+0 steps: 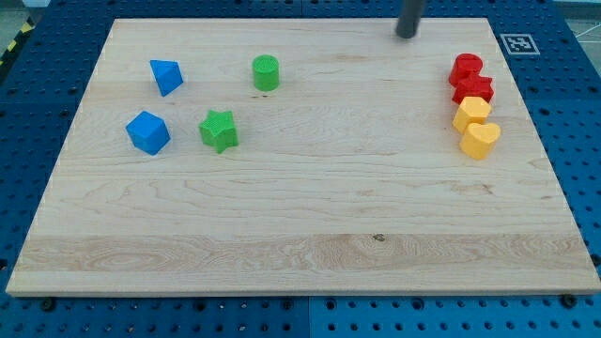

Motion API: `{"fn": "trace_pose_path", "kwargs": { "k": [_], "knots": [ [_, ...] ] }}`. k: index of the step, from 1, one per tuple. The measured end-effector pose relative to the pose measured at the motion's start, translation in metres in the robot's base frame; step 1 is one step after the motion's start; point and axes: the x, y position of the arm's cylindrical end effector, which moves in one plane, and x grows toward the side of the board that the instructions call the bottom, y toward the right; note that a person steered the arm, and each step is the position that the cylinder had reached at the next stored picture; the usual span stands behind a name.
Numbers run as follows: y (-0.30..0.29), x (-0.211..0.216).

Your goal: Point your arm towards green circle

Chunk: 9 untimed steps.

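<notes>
The green circle (266,72) is a short green cylinder standing on the wooden board (310,207) in the upper left part of the view. My tip (406,35) shows as the lower end of a dark rod at the view's top edge, right of centre. It is well to the right of the green circle and a little above it, not touching any block.
A green star (219,130) lies below and left of the green circle. A blue triangle-like block (166,76) and a blue cube-like block (148,132) are at the left. Two red blocks (469,79) and two yellow blocks (476,128) are lined up front to back on the board at the right.
</notes>
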Motion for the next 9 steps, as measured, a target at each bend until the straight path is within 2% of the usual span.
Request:
{"fn": "trace_pose_path", "kwargs": {
  "k": [4, 5, 6, 9],
  "knots": [
    [-0.222, 0.0],
    [-0.25, 0.0],
    [-0.253, 0.004],
    [-0.235, 0.092]
  ]
}}
